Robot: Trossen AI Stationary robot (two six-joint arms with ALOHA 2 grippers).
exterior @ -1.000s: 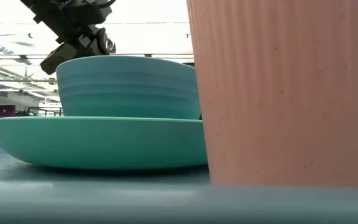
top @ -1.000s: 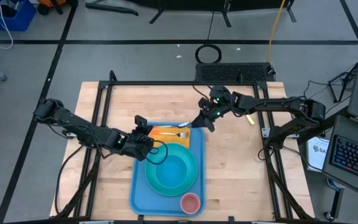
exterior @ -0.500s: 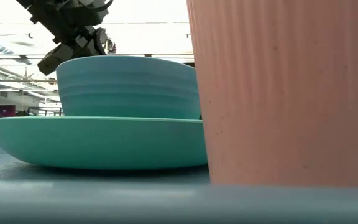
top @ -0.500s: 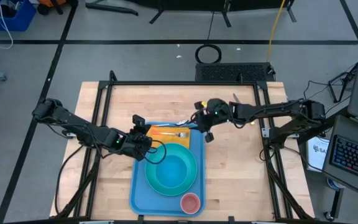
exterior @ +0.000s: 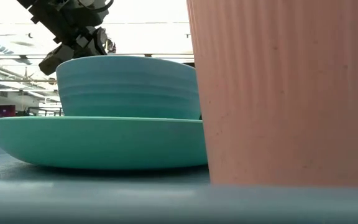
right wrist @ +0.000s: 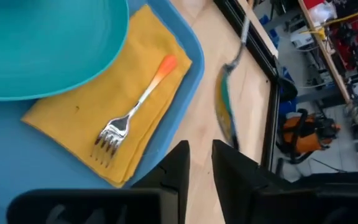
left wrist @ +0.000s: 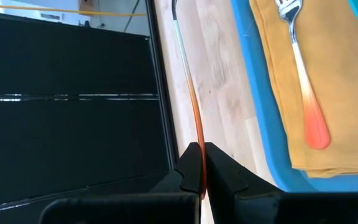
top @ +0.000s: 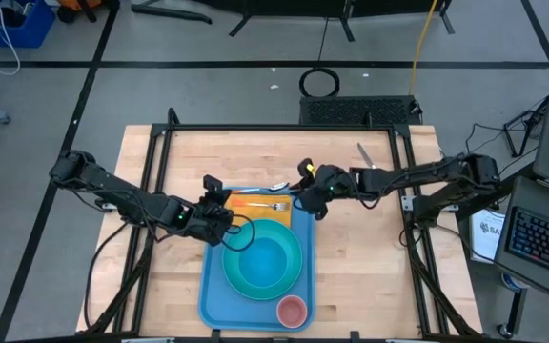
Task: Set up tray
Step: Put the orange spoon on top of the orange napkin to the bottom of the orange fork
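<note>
While the tray [top: 212, 303] lies on the table [top: 370, 267], centred and towards the near edge, it carries quite a load. A plate [top: 239, 278] fills its middle with a bowl [top: 267, 259] sitting on it, and a pink cup [top: 292, 310] stands in the near right corner. Across the far end lies an orange-yellow napkin [top: 252, 203], with a fork [top: 273, 205] resting on top.

Out at the tray's far left corner, the left gripper [left wrist: 201, 155] has its fingers clamped together on the orange-tipped handle of a spoon [left wrist: 188, 87]. The spoon reaches right along the tray's far rim, outside it and over the wood.

Over at the far right corner the right gripper [right wrist: 199, 149] hangs by the spoon's head. Its fingers are slightly apart with nothing between them.
</note>
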